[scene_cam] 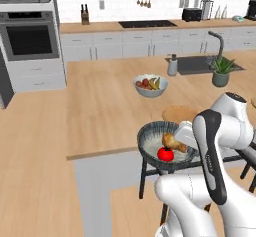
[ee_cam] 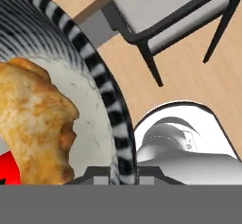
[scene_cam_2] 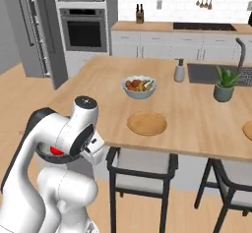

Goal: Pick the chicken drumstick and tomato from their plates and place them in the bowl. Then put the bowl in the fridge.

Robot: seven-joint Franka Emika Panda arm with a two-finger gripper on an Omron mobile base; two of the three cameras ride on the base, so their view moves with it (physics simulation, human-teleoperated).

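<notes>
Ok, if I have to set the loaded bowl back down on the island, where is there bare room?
Broad bare wood lies left of the fruit bowl, toward the oven side. A smaller patch sits between the empty plate and the potted plant. Crowded: around the sink, soap dispenser and plant. The gripper is shut on the bowl off the counter edge.

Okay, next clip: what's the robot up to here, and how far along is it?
The white arm's gripper is shut on the rim of the dark grey-blue ceramic bowl, holding it in the air off the wooden island counter, beside a stool. The golden-brown chicken drumstick and the small red tomato already lie inside. One light-brown wooden plate sits bare on the counter. The tall grey fridge stands across the room, so the carrying remains.
</notes>
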